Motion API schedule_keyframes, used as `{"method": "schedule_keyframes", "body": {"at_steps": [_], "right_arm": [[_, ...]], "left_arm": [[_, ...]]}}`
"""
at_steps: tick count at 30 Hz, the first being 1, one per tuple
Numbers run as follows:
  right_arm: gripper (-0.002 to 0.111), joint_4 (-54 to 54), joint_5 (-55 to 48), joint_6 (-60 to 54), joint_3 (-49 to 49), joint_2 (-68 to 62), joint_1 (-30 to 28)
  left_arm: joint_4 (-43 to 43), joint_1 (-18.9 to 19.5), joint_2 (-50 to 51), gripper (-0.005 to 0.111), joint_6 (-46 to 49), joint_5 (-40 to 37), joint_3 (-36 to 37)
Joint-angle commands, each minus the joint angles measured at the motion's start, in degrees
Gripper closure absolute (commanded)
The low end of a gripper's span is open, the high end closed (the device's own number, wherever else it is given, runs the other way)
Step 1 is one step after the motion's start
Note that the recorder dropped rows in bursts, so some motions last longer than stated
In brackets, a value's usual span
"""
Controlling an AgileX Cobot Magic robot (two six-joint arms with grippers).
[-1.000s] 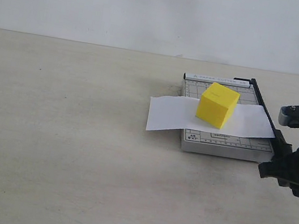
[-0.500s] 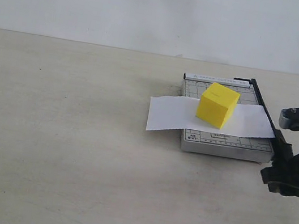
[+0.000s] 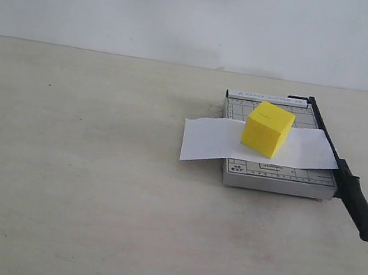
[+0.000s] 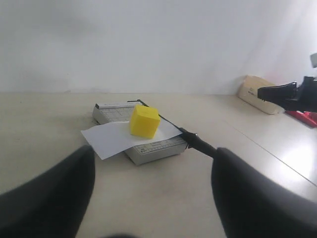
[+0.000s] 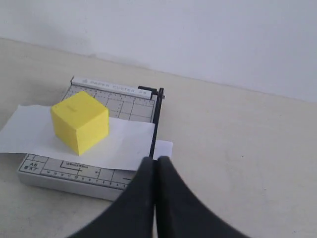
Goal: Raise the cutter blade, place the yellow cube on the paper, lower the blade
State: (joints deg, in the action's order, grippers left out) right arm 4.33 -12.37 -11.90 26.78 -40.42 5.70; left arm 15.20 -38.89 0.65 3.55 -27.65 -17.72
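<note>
The yellow cube (image 3: 268,128) sits on the white paper (image 3: 205,137), which lies across the grey trimmer base (image 3: 273,176). The cutter blade (image 3: 346,180) lies down along the base's right edge, its handle bare and sticking out past the front. Neither gripper shows in the exterior view. In the left wrist view my left gripper (image 4: 153,198) is open, well short of the cube (image 4: 144,120) and the blade handle (image 4: 199,142). My right gripper (image 5: 157,161) is shut with nothing in it, off to the right, clear of the blade (image 5: 156,119) and the cube (image 5: 79,120).
The trimmer stands right of the middle of a pale tabletop (image 3: 77,183) with a white wall behind. In the left wrist view a cardboard box (image 4: 255,91) and a red object (image 4: 306,116) lie far beyond the trimmer, near a black arm part (image 4: 290,93).
My right gripper, which was at the blade handle, has drawn off to the right and left the exterior view. The handle now lies bare; cube, paper and blade have not moved.
</note>
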Motion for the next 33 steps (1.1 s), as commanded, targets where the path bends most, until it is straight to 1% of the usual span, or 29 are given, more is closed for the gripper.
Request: {"method": "schedule_keyframes", "body": {"at_steps": [1,5,7,22,26,30,33], "right_arm": [[0.109,1.55,4.28,1.06,-6.54,9.21,-0.03],[0.109,1.55,3.49,1.06,-9.21,13.77,-0.03],[0.109,1.55,2.27,4.08,-10.16,15.05,-0.03],[0.109,1.55,1.88,5.97,-10.16,15.17,-0.03],[0.109,1.55,1.6,5.97,-10.16,15.35,-0.03],[0.109,1.55,-0.42,5.97,-10.16,21.66,-0.03],[0.109,1.55,-0.29,5.97,-10.16,30.61,-0.03]], "left_arm": [[-0.4,-0.3,-0.22,0.043,-0.57,1.41,3.88],[-0.4,-0.3,-0.22,0.043,-0.57,1.29,7.64],[-0.4,-0.3,-0.22,0.043,-0.57,0.82,9.07],[-0.4,-0.3,-0.22,0.043,-0.57,0.8,9.57],[-0.4,-0.3,-0.22,0.043,-0.57,1.05,11.32],[-0.4,-0.3,-0.22,0.043,-0.57,1.05,12.68],[-0.4,-0.3,-0.22,0.043,-0.57,1.05,12.93]]}}
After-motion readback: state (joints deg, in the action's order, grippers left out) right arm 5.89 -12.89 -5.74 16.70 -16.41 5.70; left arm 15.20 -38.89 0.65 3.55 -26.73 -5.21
